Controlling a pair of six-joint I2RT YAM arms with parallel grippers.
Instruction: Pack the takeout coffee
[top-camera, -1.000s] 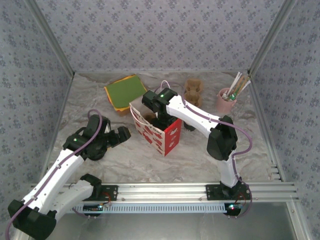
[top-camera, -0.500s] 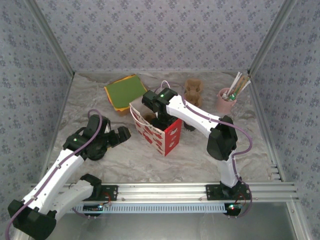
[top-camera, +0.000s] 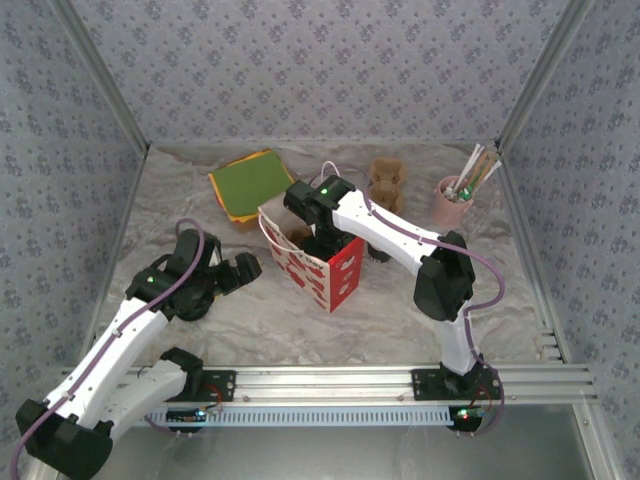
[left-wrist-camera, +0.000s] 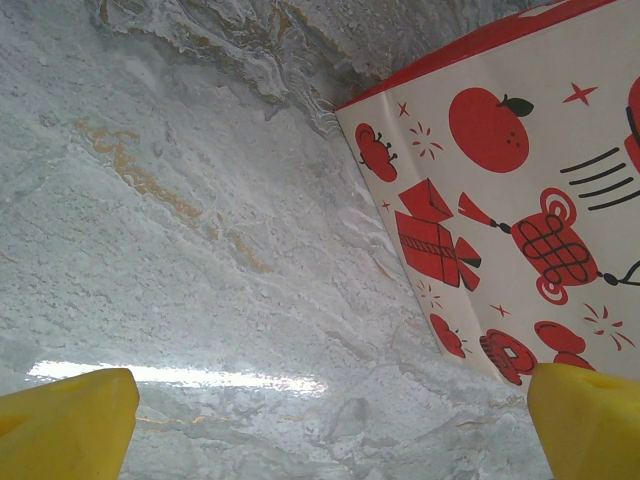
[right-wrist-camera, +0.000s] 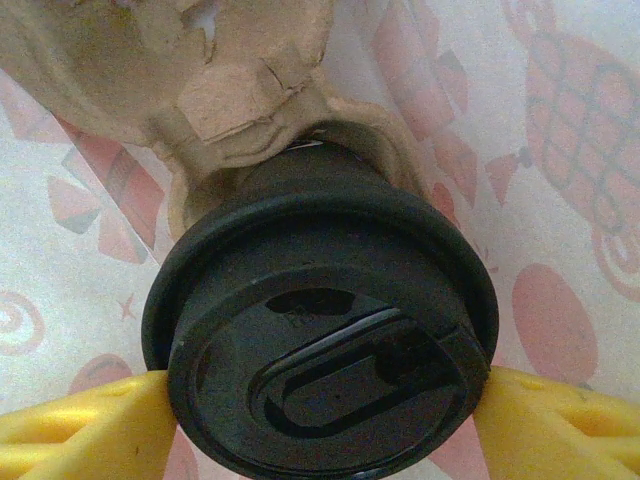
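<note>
The takeout coffee shows its black lid from above. My right gripper is shut on the lid's two sides, and the cup seems to sit in a brown cardboard holder. Faint red bag print surrounds them, so they are inside the tall red-and-white paper bag. In the top view my right gripper reaches down into the bag's open mouth. My left gripper stands open just left of the bag, low over the table. Its yellow fingertips frame mostly bare table, with the bag's printed side off to the right.
A pink cup of sticks and straws stands at the back right. A brown cardboard carrier lies behind the bag. Green, yellow and orange paper sheets lie at the back left. Patterned walls close in three sides.
</note>
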